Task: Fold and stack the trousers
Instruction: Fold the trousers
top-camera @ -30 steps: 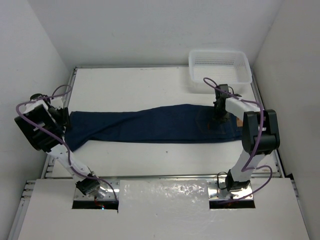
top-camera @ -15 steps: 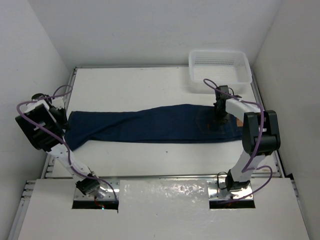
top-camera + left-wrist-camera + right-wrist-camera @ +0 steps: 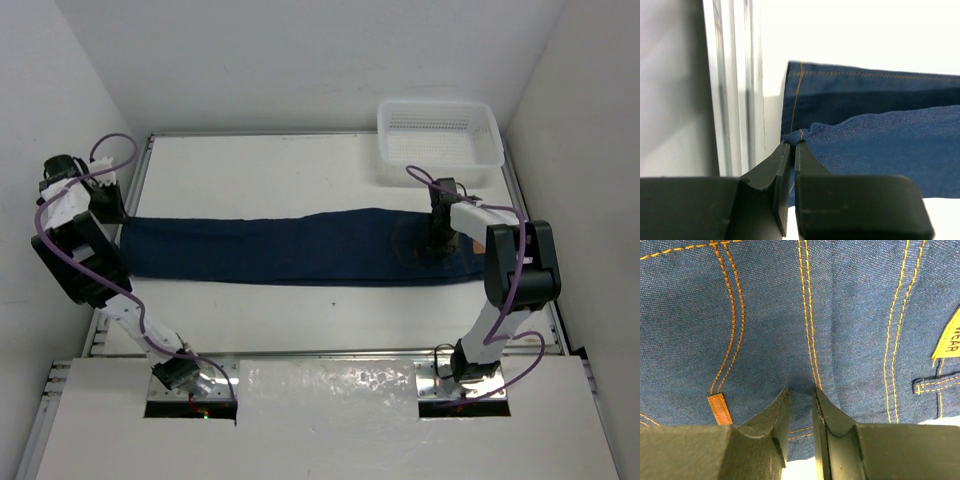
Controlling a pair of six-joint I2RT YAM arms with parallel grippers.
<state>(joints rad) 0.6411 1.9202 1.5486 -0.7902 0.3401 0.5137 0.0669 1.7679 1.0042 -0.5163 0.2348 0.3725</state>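
Note:
The dark navy trousers [image 3: 300, 250] lie stretched left to right across the table, waist at the right and leg hems at the left. My left gripper [image 3: 112, 207] is at the left table edge, shut on the hem of the upper leg [image 3: 807, 134] and lifting it a little; the lower leg's hem [image 3: 796, 85] lies flat beneath. My right gripper [image 3: 437, 243] points straight down on the seat area near the waist. Its jaws stand a narrow gap apart, with the fingertips [image 3: 782, 397] pressed on the denim beside an orange double seam [image 3: 807, 330]; denim shows between them.
A white mesh basket [image 3: 440, 131] stands at the back right corner. A metal rail [image 3: 735, 85] and the grey wall run along the left table edge right beside my left gripper. A yellow label [image 3: 950, 337] and a tan tab [image 3: 719, 407] sit on the denim.
My left gripper has moved back and left with the hem, pulling the leg out straight toward the left edge. The right gripper has stayed on the waist end.

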